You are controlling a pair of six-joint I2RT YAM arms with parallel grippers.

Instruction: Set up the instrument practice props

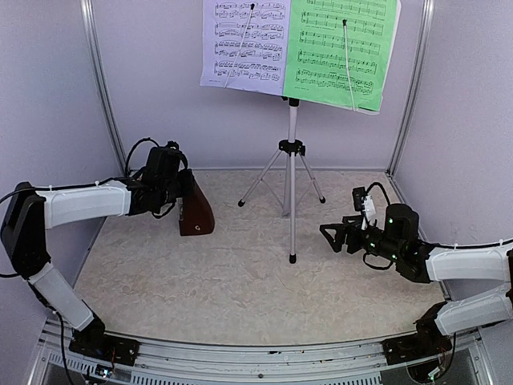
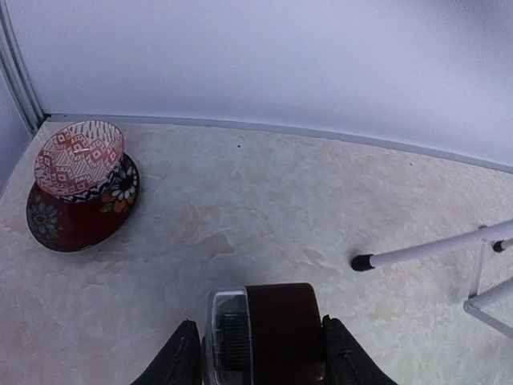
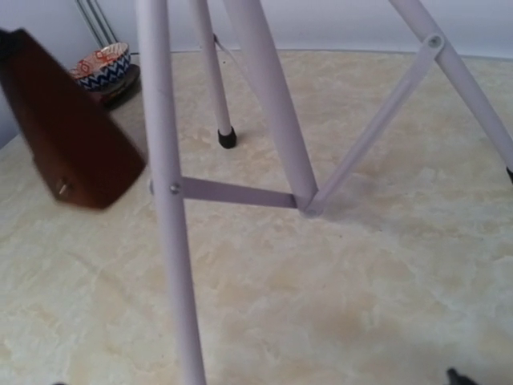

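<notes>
The white tripod music stand [image 1: 292,152] stands at the table's middle back. The pale lavender sheet [image 1: 244,42] and the green sheet [image 1: 341,50] rest side by side on its desk and hide it. The brown pyramid metronome [image 1: 195,212] is at the left, tilted, with its base at or just above the table. My left gripper [image 2: 263,353] is shut on its top end [image 2: 280,329], one finger on each side. My right gripper [image 1: 333,234] is open and empty, low, just right of the stand's front leg [image 3: 164,184]. The metronome also shows in the right wrist view [image 3: 68,132].
A patterned bowl [image 2: 78,156] sits on a dark floral plate [image 2: 56,228] in the far left corner, behind the metronome. The stand's three legs [image 1: 260,183] spread over the middle of the table. Lavender walls close in the back and both sides.
</notes>
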